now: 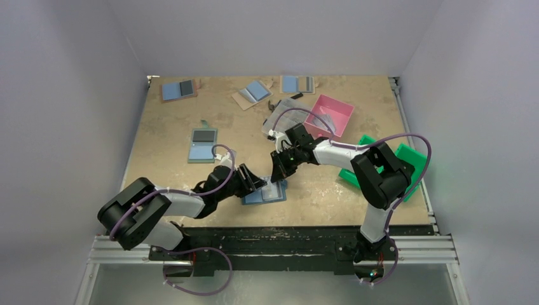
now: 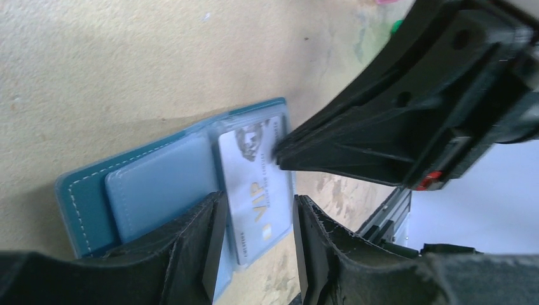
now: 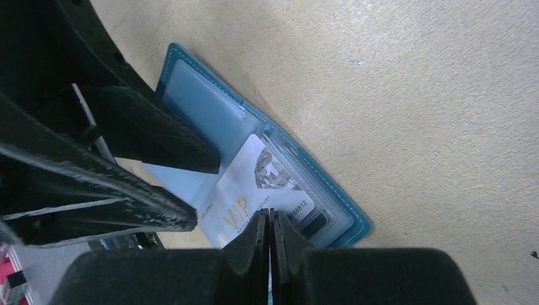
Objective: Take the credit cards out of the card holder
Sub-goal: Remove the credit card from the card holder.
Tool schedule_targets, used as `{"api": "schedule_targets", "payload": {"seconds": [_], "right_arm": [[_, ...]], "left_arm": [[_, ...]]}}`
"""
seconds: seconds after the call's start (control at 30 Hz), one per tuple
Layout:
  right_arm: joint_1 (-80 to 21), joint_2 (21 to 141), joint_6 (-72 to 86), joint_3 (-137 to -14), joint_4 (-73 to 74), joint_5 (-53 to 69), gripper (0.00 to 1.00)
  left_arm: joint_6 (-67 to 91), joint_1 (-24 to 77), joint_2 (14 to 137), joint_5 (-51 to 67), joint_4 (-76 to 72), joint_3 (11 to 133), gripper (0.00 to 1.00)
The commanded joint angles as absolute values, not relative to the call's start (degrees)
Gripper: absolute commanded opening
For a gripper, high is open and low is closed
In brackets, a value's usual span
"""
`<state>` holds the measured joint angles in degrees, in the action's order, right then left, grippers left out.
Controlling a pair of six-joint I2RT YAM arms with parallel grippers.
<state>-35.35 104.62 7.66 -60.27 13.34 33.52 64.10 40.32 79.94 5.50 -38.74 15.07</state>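
Observation:
The blue card holder (image 1: 264,192) lies open near the front of the table and shows in the left wrist view (image 2: 149,184) and the right wrist view (image 3: 206,114). A white VIP credit card (image 2: 254,190) sticks partway out of its pocket, toward the table's front edge; it also shows in the right wrist view (image 3: 245,190). My left gripper (image 2: 254,254) is open, with one finger on each side of the card. My right gripper (image 3: 268,219) is shut, its tips resting on the card's face. More pockets (image 3: 321,216) lie under the card.
Other card holders lie further back (image 1: 203,145), (image 1: 178,89), (image 1: 253,93), (image 1: 297,84). A pink bin (image 1: 334,114) and a clear plastic box (image 1: 286,111) stand behind the right arm. Green pieces (image 1: 407,159) lie at the right edge.

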Motion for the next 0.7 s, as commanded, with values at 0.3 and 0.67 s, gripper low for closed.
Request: {"api": "schedule_targets", "payload": {"seconds": [0.3,0.67], "right_arm": [[-35.6,107.4,5.9,-60.4,16.6,27.9,0.07],[-35.6,107.5,6.1,-60.6,17.0,30.0,0.07]], "left_arm": [[65.3,40.5,88.2,5.6,-45.6,13.4,0.42],[66.9,40.4,93.5,5.9,-52.6,12.3,0.14]]}}
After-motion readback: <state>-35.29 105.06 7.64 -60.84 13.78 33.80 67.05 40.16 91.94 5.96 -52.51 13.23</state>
